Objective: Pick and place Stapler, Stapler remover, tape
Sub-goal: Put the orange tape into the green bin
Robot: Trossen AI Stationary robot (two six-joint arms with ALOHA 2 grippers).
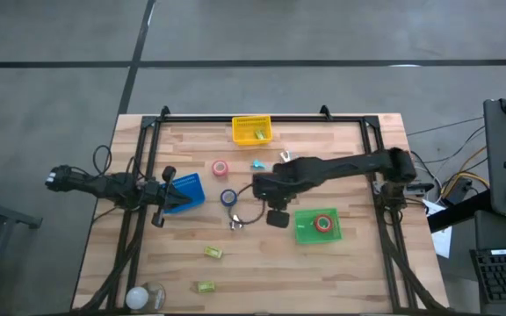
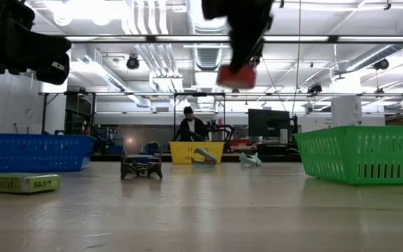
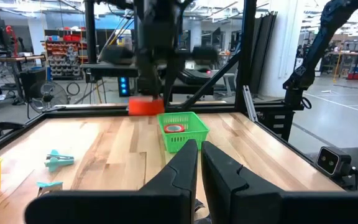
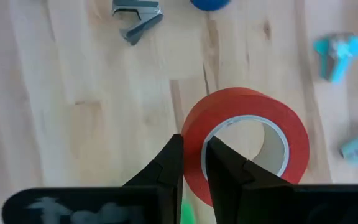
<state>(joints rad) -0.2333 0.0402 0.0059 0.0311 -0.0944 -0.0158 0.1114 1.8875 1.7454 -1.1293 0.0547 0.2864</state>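
My right gripper (image 4: 193,146) is shut on a red tape roll (image 4: 241,143) and hangs high over the table's middle (image 1: 266,189). The low view shows the roll (image 2: 236,75) well above the wood. Below it lie a blue tape roll (image 1: 227,197), a pink roll (image 1: 220,167), a dark stapler remover (image 1: 235,224) and teal removers (image 1: 258,164). Another red roll (image 1: 324,223) lies in the green basket (image 1: 306,233). My left gripper (image 3: 197,149) waits shut and level by the blue basket (image 1: 187,189). I cannot make out a stapler. My right gripper pinches the red roll's wall (image 4: 191,127), one finger inside the centre hole and one (image 4: 166,165) outside. The fingers come from above, pointing steeply down. The roll hangs about level at the fingertips, lifted clear of the table.
A yellow basket (image 1: 251,130) stands at the far edge. Two yellow-green boxes (image 1: 213,253) (image 1: 204,286) and a clear jar (image 1: 146,297) lie near the front left. Black frame rails (image 1: 139,175) run along the table's sides. A person (image 2: 187,124) stands in the room beyond.
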